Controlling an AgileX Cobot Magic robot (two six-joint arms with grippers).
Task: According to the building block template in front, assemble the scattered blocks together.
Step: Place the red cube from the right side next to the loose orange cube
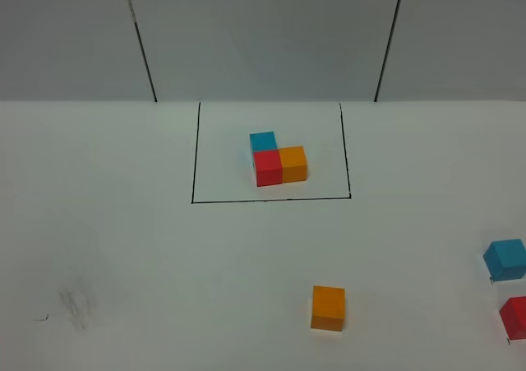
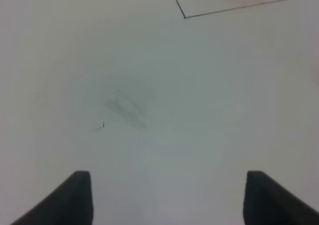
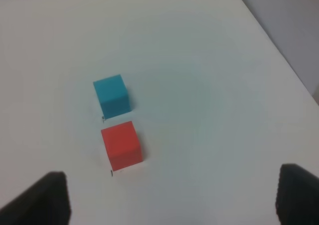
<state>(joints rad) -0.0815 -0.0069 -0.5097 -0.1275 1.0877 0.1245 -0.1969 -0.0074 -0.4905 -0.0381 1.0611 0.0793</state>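
**Three scattered blocks [image 1: 328,308] lie outside the thin black rectangular outline [image 1: 196,153]**

I see the building block template [image 1: 279,164] near the middle of that outline: three small matte cubes joined in a flat L. Its red cube [image 1: 268,167] forms the corner. Its orange cube [image 1: 293,164] touches the red one on the right, and its light blue cube [image 1: 263,141] touches it on the far side. One arm of the L, red to orange, runs parallel to the outline's near line; the other arm points toward the far line.

On the white table [image 1: 123,264], the loose orange cube lies on the near side of the outline's near line, well apart from it. The loose light blue cube [image 1: 505,259] and loose red cube [image 1: 514,317] lie well beyond the outline's right line. The blue one is closer to the outline, the red just beside it with a narrow gap, and both are turned slightly askew to the lines.

My left gripper [image 2: 167,195] has its dark fingers spread wide over bare table, holding nothing. A faint grey smudge [image 2: 127,108] lies between it and a corner of the outline. My right gripper [image 3: 169,195] is also spread wide and holds nothing, with the loose blue and red cubes on the table ahead of it.
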